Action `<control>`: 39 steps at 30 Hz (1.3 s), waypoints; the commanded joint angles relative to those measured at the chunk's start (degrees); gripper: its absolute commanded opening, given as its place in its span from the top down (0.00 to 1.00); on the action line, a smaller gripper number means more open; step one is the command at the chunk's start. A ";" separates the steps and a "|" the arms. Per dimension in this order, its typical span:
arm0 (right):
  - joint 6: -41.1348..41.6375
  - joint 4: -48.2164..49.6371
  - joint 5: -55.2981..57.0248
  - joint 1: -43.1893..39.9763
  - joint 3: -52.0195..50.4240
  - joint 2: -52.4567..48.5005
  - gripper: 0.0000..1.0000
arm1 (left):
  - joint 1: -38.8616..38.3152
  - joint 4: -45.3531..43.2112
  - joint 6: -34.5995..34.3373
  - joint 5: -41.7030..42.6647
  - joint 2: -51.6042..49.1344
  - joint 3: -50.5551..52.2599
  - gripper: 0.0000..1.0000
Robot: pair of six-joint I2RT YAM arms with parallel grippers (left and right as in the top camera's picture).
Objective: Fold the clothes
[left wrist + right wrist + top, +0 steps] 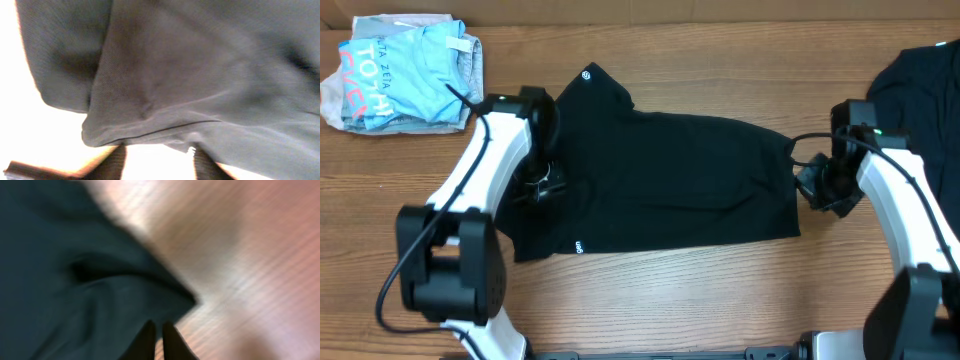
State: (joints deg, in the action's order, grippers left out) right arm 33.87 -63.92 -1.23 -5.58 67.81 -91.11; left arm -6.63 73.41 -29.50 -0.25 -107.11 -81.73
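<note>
Black T-shirt (670, 180) mid-table, looks part-folded into wide band. My left claw (545, 185) open at its left edge. My right claw (812, 185) closed at right edge, can't tell if pinching fabric. More folds left; second black shirt (920, 70) far right not yet folded.

1. The left arm (485, 160) reaches from the near side toward the far side, and the left gripper (545, 185) points down with its fingers (112, 165) spread apart.
2. The right arm (895, 190) reaches in from the near right, and the right gripper (807, 185) is low with its fingers (145, 340) almost together.
</note>
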 commanded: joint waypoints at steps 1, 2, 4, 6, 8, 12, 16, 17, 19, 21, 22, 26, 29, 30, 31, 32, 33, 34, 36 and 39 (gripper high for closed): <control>-11.08 2.01 -11.47 0.11 -0.15 1.70 0.80 | 0.13 -2.56 2.60 1.97 1.53 -0.07 0.00; -11.41 2.69 -11.50 0.13 -0.37 1.40 0.78 | 0.13 -3.43 2.95 3.41 1.49 -0.07 0.00; -11.41 4.35 -11.32 0.15 -1.29 1.05 0.71 | 0.13 -4.83 2.91 5.20 1.46 -0.02 0.00; -11.39 6.86 -11.58 0.15 -3.17 0.92 0.71 | 0.13 -5.38 2.89 5.44 1.46 -0.02 0.00; -11.17 9.51 -12.57 0.15 -5.62 0.92 0.71 | 0.13 -5.92 2.89 5.42 1.46 -0.02 0.00; -11.19 13.81 -15.06 0.15 -10.29 0.92 0.72 | 0.13 -6.05 2.91 5.42 1.46 -0.02 0.00; -11.17 17.03 -15.45 0.15 -13.18 0.61 0.76 | 0.13 -6.49 2.89 5.44 1.46 -0.02 0.00; -11.19 17.14 -15.43 0.15 -13.40 0.42 0.76 | 0.13 -6.64 2.91 5.42 1.46 -0.02 0.00; -11.17 17.16 -15.41 0.22 -13.49 -0.35 0.76 | 0.13 -7.08 2.89 5.44 1.46 -0.02 0.00; -11.15 17.64 -15.41 0.24 -13.49 -1.62 0.76 | 0.13 -7.48 2.89 5.46 1.46 -0.02 0.00; -10.95 18.10 -15.39 0.24 -13.49 -2.62 0.76 | 0.13 -7.52 2.89 5.46 1.46 -0.02 0.00; -9.86 19.78 -14.93 0.26 -13.49 -7.89 0.83 | 0.13 -7.45 2.91 5.44 1.46 -0.02 0.00; -9.86 20.48 -13.62 0.26 -13.46 -10.71 0.84 | 0.13 -7.43 2.93 5.42 1.46 -0.02 0.00; -9.81 20.68 -13.64 0.26 -13.46 -11.10 0.84 | 0.13 -7.50 2.93 5.40 1.46 -0.02 0.00; -9.64 20.81 -13.62 0.26 -13.46 -11.26 0.84 | 0.13 -7.56 2.91 5.40 1.46 -0.02 0.00; -9.64 20.87 -13.42 0.26 -13.46 -11.26 0.84 | 0.13 -7.74 2.91 5.40 1.46 -0.02 0.00; -9.07 20.79 -12.55 0.26 -13.42 -11.26 0.84 | 0.13 -7.87 2.91 5.40 1.46 -0.02 0.00; -7.82 20.55 -10.64 0.26 -13.42 -11.26 0.86 | 0.13 -7.93 2.91 5.42 1.46 -0.02 0.00; -5.51 19.56 -4.76 0.24 -13.42 -11.26 0.96 | 0.13 -7.96 2.91 5.40 1.46 -0.02 0.00; -2.95 18.05 3.17 0.24 -13.42 -11.26 0.96 | 0.13 -7.91 2.93 5.40 1.46 -0.02 0.00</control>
State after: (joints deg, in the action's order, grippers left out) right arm 27.22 -44.99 -11.31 -5.15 55.22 -100.84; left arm -6.63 65.54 -27.90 4.51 -105.82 -81.71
